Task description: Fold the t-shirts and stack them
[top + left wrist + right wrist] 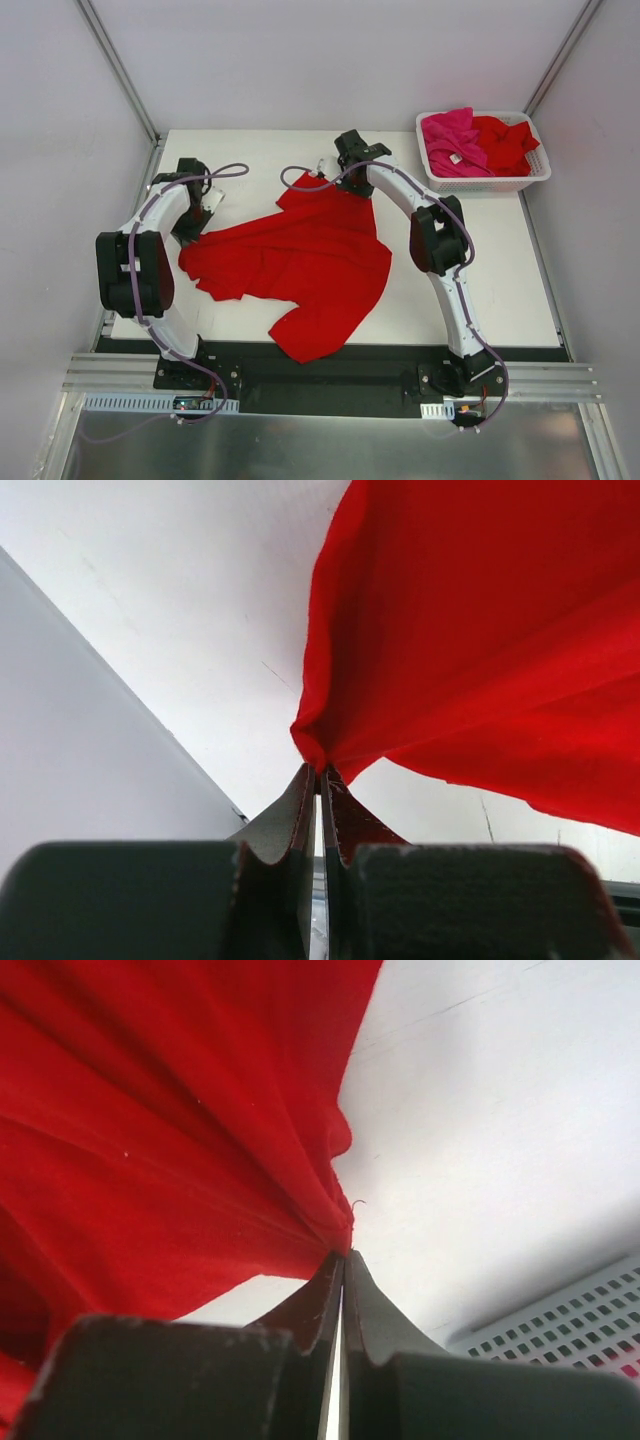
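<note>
Left gripper (pixel 320 770) and right gripper (pixel 343 1253) are each clenched on an edge of the red t-shirt (pixel 300 260), which sprawls crumpled across the centre of the frame on the table (pixel 500 280); soft, light and floppy, it looks best held by its corners and seams

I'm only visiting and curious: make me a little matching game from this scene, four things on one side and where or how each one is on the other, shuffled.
Things:
1. big red t-shirt
2. pink t-shirt
3. white basket
4. left gripper

Places or states:
a. at the far right corner of the table
b. shut on a red cloth edge
c. spread over the middle of the table
d. lying inside the basket

Pairs: 1-c, 2-d, 3-a, 4-b
</note>
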You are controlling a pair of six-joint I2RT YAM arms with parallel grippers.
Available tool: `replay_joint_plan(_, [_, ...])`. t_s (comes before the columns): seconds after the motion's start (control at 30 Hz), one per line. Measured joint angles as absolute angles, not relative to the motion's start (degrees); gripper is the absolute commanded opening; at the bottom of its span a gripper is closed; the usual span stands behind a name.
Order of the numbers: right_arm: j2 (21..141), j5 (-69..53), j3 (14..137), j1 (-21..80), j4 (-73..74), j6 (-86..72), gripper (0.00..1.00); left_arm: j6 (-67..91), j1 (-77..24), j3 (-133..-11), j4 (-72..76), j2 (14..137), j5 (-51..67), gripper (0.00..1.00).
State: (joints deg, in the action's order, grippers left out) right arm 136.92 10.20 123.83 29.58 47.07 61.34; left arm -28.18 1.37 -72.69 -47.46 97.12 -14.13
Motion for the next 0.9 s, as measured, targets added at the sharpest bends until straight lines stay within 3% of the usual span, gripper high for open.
replay_joint_plan(0.5, [136.9, 15.4, 123.9, 29.9, 37.6, 67.5, 0.01, -29.6, 1.9, -71.6, -46.3, 95.6, -14.1, 0.0])
replay_joint_plan(0.9, [136.9, 18.8, 123.9, 29.7, 21.9, 79.7, 0.01, -29.5, 2.2, -75.5, -46.2, 95.6, -16.9, 0.0])
